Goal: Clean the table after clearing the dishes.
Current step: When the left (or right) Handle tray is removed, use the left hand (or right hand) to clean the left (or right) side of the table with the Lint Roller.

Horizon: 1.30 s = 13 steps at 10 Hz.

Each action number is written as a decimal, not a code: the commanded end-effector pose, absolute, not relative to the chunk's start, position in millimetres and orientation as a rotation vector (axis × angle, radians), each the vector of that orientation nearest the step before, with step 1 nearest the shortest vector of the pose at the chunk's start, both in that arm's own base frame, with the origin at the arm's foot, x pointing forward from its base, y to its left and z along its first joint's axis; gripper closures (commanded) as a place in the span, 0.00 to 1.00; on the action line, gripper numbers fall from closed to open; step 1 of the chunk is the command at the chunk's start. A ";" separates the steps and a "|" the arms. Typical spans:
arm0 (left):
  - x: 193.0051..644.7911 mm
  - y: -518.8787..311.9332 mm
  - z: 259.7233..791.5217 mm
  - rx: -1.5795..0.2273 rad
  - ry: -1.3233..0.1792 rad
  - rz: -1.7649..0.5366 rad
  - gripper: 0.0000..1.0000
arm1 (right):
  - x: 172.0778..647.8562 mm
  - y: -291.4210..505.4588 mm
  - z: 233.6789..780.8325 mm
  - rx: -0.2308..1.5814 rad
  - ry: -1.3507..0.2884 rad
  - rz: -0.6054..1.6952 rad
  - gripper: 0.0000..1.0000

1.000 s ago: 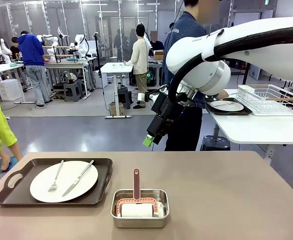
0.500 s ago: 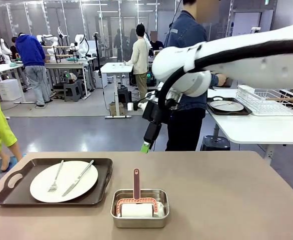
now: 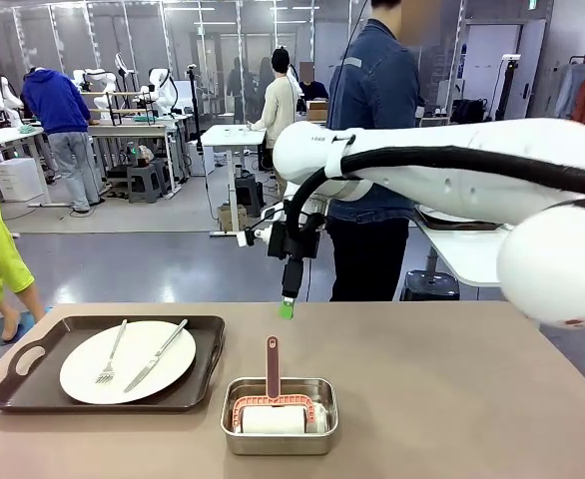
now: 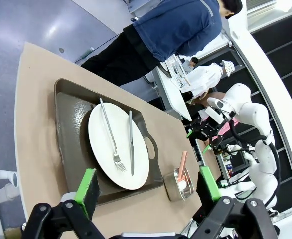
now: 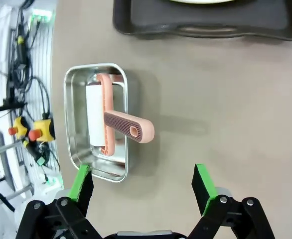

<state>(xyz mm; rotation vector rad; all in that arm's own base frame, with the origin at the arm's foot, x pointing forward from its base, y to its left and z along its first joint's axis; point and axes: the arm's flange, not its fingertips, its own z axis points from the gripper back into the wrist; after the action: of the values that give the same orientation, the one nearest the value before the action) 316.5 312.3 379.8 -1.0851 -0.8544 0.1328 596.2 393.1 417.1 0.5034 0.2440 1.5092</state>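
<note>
Above the steel pan (image 3: 278,445), a little beyond its far edge, your right gripper (image 3: 287,305) hovers with jaws spread, empty; left gripper (image 4: 148,185) likewise released. Left of the pan, one tray (image 3: 13,384) with plate (image 3: 133,367), fork (image 3: 111,356) and knife (image 3: 156,356) sits on the table (image 3: 452,389), so clearing looks unfinished. Next, probably: descend onto the pink roller handle (image 3: 272,361) sticking up from the pan and pinch it squarely.

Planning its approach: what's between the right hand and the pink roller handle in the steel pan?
Nothing in the way. In the right wrist view, bare table separates the open right hand from the roller handle; the front view agrees.
</note>
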 end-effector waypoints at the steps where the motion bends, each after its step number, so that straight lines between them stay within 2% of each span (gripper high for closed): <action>1: 314.2 314.6 379.7 -1.090 -0.869 0.117 0.00 | 622.6 417.3 417.6 0.500 0.310 1.565 0.00; 6: 314.2 314.6 379.7 -1.090 -0.869 0.117 0.00 | 625.8 452.6 383.5 0.515 0.421 1.595 0.00; 9: 314.2 314.6 379.7 -1.090 -0.869 0.117 0.00 | 628.3 461.8 381.7 0.501 0.533 1.601 0.00; 13: 314.2 314.6 379.7 -1.090 -0.869 0.117 0.00 | 621.5 470.3 366.8 0.509 0.576 1.570 0.00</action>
<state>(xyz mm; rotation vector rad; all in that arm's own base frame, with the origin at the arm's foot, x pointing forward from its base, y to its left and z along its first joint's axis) 316.5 312.3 379.9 -1.0854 -0.8544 0.1326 572.7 432.3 354.9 0.5473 0.5662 1.5965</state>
